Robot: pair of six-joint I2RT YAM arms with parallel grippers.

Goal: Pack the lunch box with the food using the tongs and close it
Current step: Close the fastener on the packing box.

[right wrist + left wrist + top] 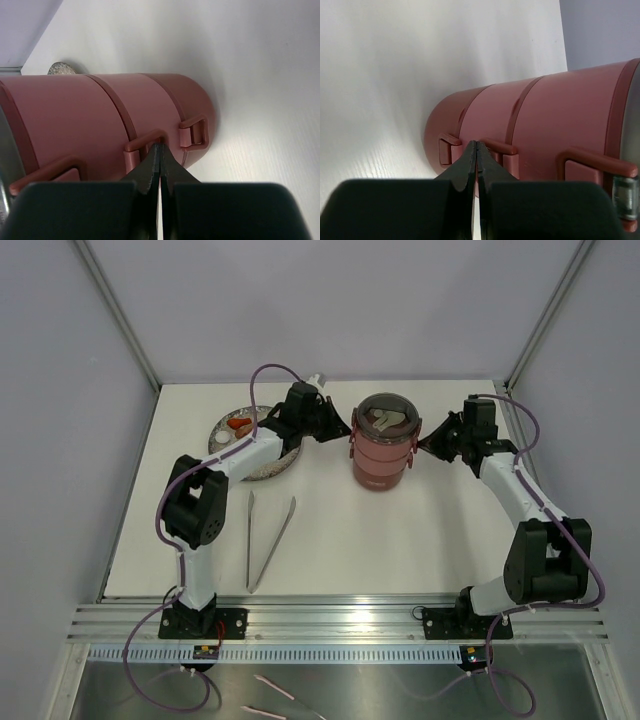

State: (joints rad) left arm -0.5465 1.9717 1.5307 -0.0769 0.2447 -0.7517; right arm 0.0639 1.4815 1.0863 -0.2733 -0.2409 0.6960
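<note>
The lunch box [383, 452] stands stacked between the left gripper [347, 430] and right gripper [420, 447]. Both are pinched shut, empty, tips at its side loops [500, 146]. It looks hard, slippery, maybe heavy; those loops seem best to hold.
</note>
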